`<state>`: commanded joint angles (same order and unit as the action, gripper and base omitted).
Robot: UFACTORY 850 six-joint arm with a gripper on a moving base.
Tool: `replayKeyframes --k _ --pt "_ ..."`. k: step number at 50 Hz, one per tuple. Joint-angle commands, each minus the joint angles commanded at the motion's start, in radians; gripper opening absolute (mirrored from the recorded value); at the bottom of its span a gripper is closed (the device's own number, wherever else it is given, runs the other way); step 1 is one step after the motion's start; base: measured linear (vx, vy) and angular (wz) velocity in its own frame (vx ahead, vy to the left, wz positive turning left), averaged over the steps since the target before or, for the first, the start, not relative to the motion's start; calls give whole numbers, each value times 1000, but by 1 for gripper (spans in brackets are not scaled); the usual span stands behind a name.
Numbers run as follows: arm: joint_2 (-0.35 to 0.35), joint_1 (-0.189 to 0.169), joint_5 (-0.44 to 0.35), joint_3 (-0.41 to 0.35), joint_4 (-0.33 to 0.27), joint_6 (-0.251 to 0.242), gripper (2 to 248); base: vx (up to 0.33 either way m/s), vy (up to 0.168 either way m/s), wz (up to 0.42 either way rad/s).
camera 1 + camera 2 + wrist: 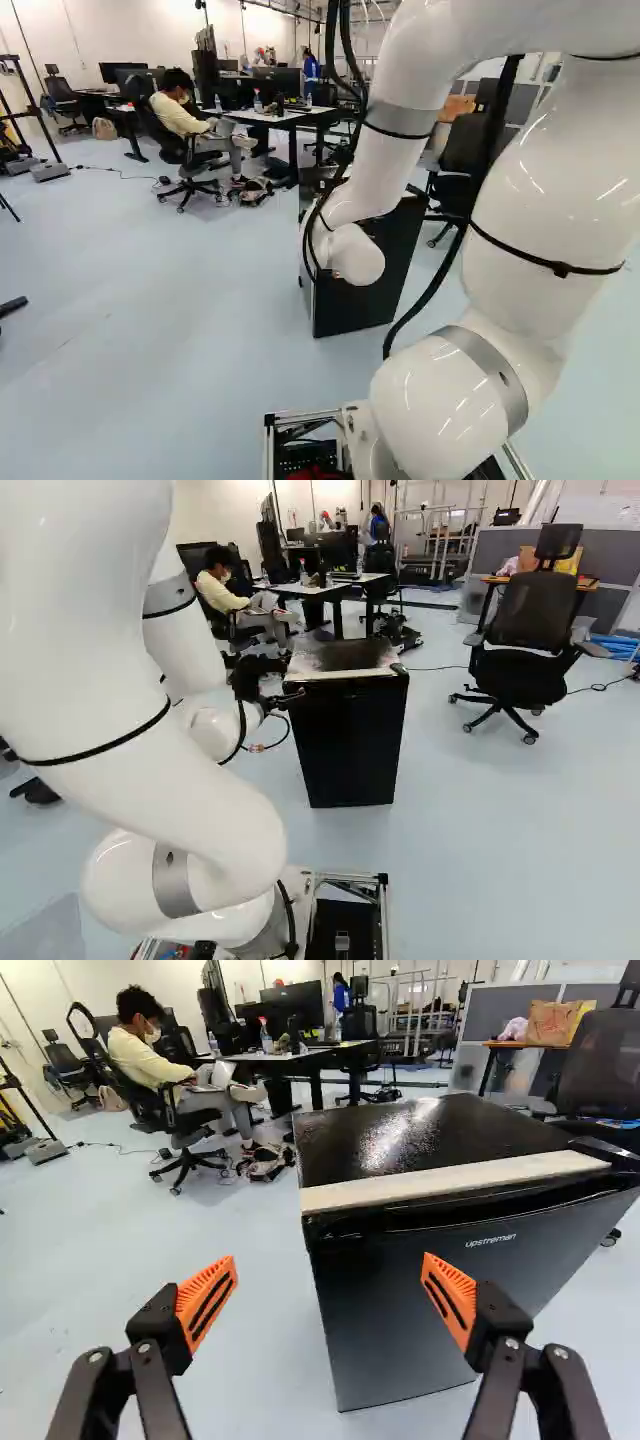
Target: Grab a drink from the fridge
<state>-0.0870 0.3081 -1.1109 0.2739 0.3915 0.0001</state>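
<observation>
In left base view, can see fridge (355, 305) beyond the arm (440, 410), partly covered by it. In right base view, can see gripper (287, 694) near the top corner of fridge; cannot tell if touching. In wrist view, can see jaws released, with orange pads (207, 1300) well apart, and fridge ahead, with door (400, 1310) closed and pale strip (450, 1182) along top front edge.

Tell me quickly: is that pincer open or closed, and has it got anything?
Pincer: open, its orange pads wide apart, holding nothing; black fridge ahead.
</observation>
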Motion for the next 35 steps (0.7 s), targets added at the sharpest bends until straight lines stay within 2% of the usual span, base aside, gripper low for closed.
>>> replayKeyframes --k 35 --pt "-169 119 -106 81 252 0 247 0 0 0"
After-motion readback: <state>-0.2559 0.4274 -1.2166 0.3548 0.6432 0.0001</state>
